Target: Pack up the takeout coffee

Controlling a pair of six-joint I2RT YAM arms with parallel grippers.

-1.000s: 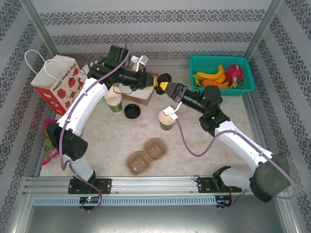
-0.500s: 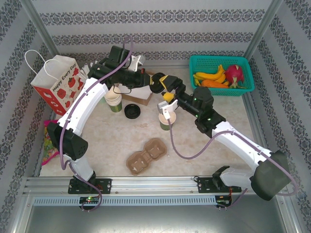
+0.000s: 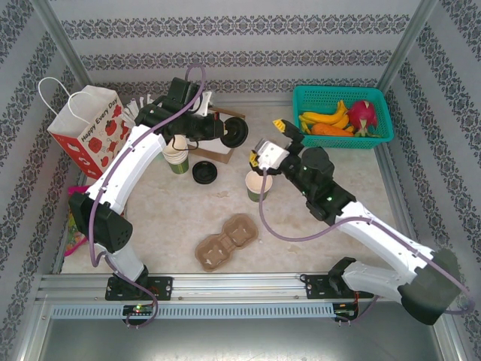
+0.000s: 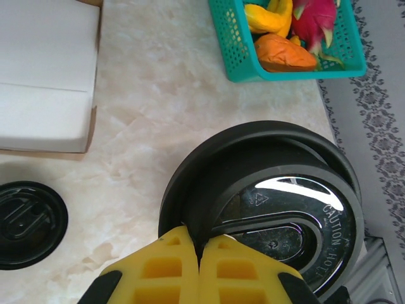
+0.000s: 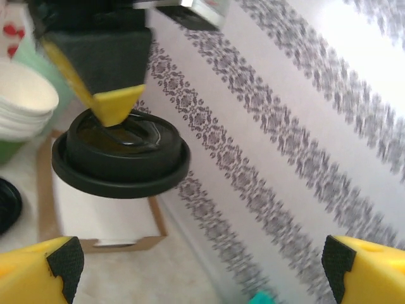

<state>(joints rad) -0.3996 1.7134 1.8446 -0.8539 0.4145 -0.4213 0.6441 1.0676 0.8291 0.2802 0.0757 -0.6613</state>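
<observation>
Lid aloft over the marble-patterned table point(image 3: 165, 218): the left gripper point(image 4: 199, 244) is clenched on the rim of a round black plastic lid point(image 4: 278, 209), its two yellow pads pressed together over the edge, with "CAUTION HOT" legible on the glossy top. From above, the lid hangs toward the rear of the table, close to a white-topped cardboard box point(image 3: 214, 149). The right gripper point(image 3: 267, 141) faces the lid from just beside it, released, its yellow fingertips point(image 5: 38, 272) spread wide at either lower corner of the right wrist view. In front of that gripper an uncapped paper cup point(image 3: 259, 186), cream above and green below, stands upright on the table. A second black lid point(image 3: 204, 172) lies flat to the cup's left, near a stack of matching cups point(image 3: 176, 156). A two-hollow cardboard cup carrier point(image 3: 227, 241) sits toward the near edge, well apart from the cup. A strawberry-printed paper bag point(image 3: 89, 128) stands at the far left, and a teal basket point(image 3: 353, 141) of bananas and dragon fruit sits at the far right.
</observation>
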